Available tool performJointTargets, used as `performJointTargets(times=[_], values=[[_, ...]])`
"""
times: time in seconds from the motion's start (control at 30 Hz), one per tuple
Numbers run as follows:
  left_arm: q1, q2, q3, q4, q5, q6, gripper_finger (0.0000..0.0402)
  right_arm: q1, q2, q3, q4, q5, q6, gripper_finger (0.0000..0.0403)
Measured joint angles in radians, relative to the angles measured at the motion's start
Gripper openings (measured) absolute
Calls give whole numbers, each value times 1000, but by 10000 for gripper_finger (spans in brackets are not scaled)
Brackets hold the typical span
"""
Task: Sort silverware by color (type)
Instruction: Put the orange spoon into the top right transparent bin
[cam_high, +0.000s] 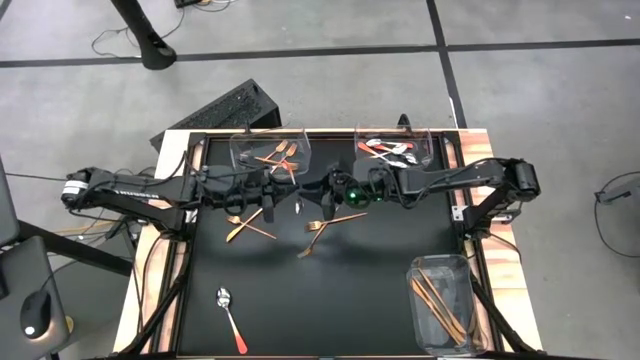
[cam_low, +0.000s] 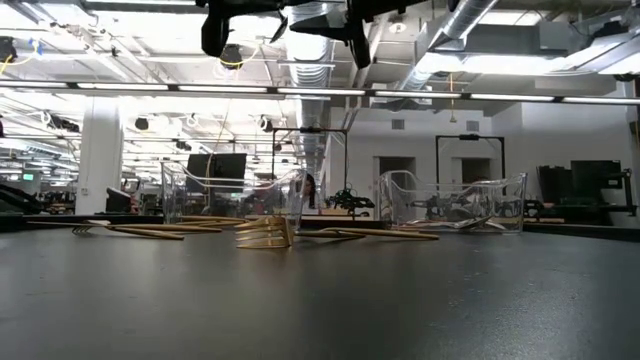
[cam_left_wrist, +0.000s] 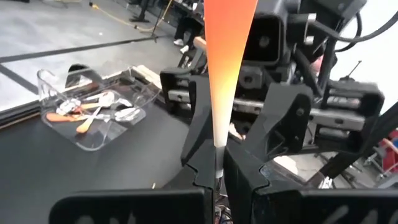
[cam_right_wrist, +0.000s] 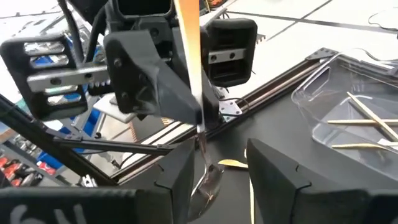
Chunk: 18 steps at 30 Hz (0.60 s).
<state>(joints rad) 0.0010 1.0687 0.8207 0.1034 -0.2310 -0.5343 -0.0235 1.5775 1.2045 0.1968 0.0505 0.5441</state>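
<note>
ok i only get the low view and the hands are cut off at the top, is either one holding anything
observer: yes, the left hand is shut on a spoon with a red-orange handle, gripping it near the neck, up over the middle of the table.
operator: and the right one, has it got it too
observer: no, the right hand is open, its fingers on either side of the spoon's silver bowl and not closed on it.
</note>
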Motion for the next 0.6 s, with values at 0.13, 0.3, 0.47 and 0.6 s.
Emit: performJointTargets(times=[0.13, 0.3, 0.47, 0.6], values=[[0, 13, 0, 32, -9, 0, 2, 0, 0, 0, -1, -8, -6, 166], [0, 30, 0, 83, 13, 31, 2, 0, 0, 0, 0, -26, -30, 166], [0, 43, 0, 98, 68, 35, 2, 1, 0, 0, 1, -29, -46, 165], [0, 46, 0, 98, 93, 36, 2, 5, -1, 0, 1, -39, -60, 140]])
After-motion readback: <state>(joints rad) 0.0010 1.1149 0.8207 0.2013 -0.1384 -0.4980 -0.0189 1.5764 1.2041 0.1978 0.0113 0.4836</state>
